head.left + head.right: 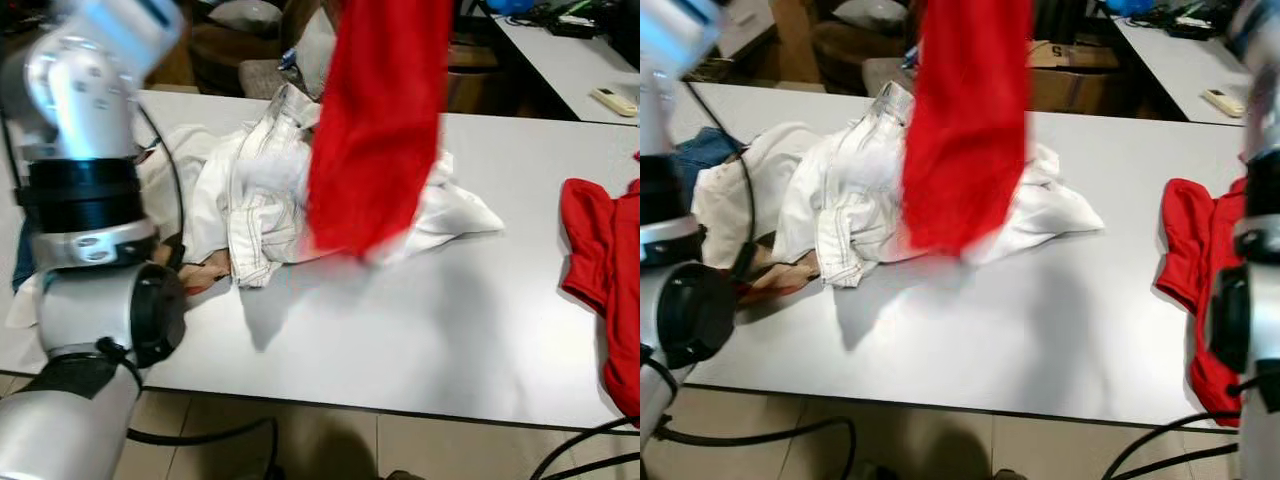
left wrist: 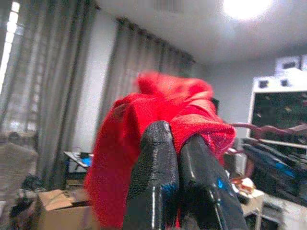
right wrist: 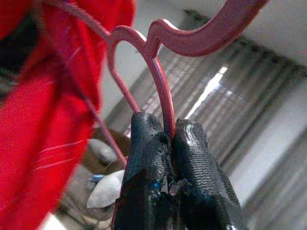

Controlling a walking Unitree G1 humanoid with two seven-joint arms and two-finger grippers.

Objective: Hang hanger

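Left claw point(image 2: 175, 139) clenched on red garment point(image 1: 375, 120), right claw point(image 3: 168, 134) grasping pink hanger point(image 3: 158, 81), white clothes point(image 1: 250, 190) on table point(image 1: 400, 330)

The near half of the white table point(image 1: 400, 340) lies bare. A heap of white clothes point(image 1: 260, 190) blocks its far left, a hanging red garment point(image 1: 375, 120) screens the middle, and red clothing point(image 1: 605, 270) covers the right edge.
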